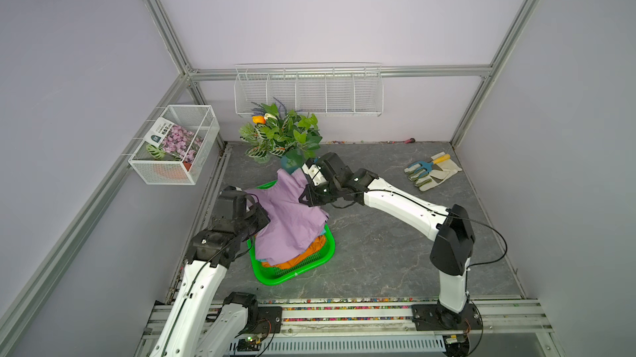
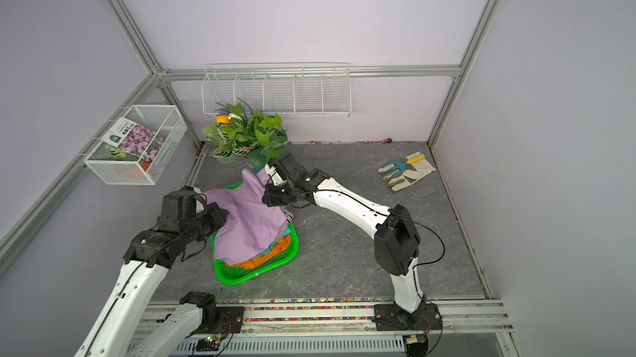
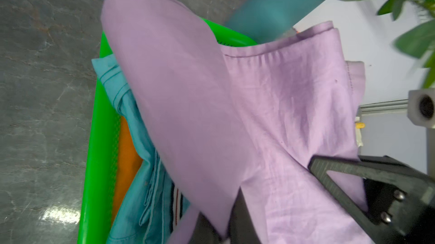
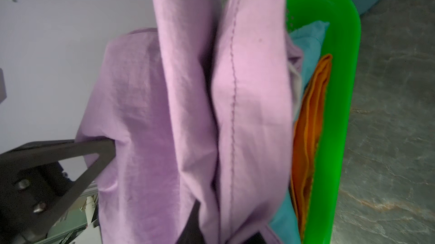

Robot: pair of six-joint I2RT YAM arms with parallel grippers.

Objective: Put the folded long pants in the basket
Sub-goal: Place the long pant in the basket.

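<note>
Both grippers hold the lavender long pants (image 1: 289, 221) (image 2: 247, 221) above the green basket (image 1: 275, 279) (image 2: 237, 279). The cloth droops between them onto the pile in the basket. My left gripper (image 1: 261, 212) (image 3: 235, 207) is shut on its near-left edge. My right gripper (image 1: 304, 197) (image 4: 202, 209) is shut on its far edge, at about the same height. Under the lavender cloth, the orange pants (image 1: 303, 257) (image 4: 310, 118) lie in the basket. The teal pants (image 3: 131, 160) (image 4: 310, 40), with their striped side, lie on top of the orange pair.
A leafy plant in a teal pot (image 1: 282, 135) stands just behind the basket, close to my right gripper. A white wire box (image 1: 175, 145) hangs on the left wall and a long white wire rack (image 1: 308, 91) on the back wall. Pale gloves with a hand fork (image 1: 432, 172) lie at the far right.
</note>
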